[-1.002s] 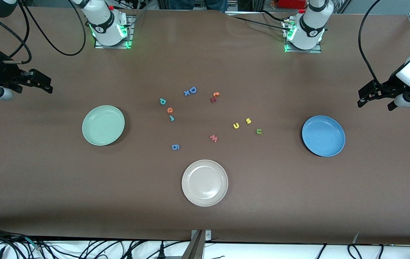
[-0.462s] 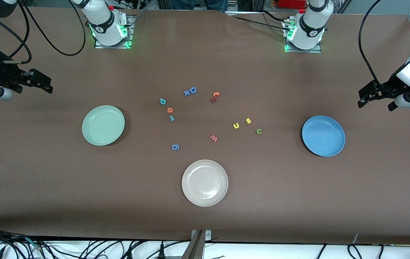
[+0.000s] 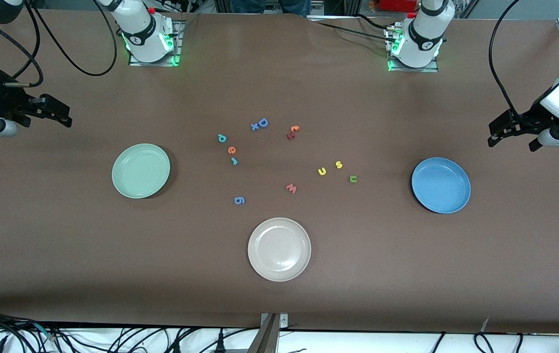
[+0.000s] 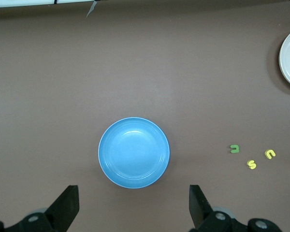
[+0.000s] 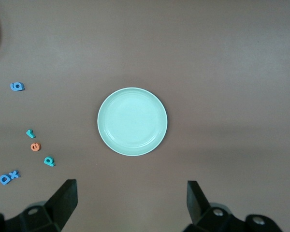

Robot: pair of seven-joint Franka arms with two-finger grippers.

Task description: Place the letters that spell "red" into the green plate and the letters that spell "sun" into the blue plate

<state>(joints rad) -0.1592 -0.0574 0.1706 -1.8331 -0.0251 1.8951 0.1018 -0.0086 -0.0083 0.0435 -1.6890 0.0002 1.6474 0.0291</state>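
Note:
The pale green plate (image 3: 140, 170) (image 5: 132, 121) lies toward the right arm's end, the blue plate (image 3: 441, 185) (image 4: 134, 152) toward the left arm's end. Between them the teal "d" (image 3: 221, 138), orange "e" (image 3: 232, 150) and teal "r" (image 3: 234, 161) lie in a short row. Closer to the blue plate are the yellow "u" (image 3: 322, 171), yellow "s" (image 3: 339, 164) and green "n" (image 3: 353, 179). My right gripper (image 3: 49, 115) (image 5: 130, 205) hovers open and empty off the green plate's edge. My left gripper (image 3: 511, 143) (image 4: 134, 208) hangs open and empty off the blue plate's edge.
A beige-white plate (image 3: 279, 249) sits nearest the front camera, mid-table. Other loose letters lie among the task letters: a blue "D" with an "x" (image 3: 260, 124), an orange and dark-red pair (image 3: 292, 132), a salmon "w" (image 3: 291, 188) and a blue "g" (image 3: 239, 200).

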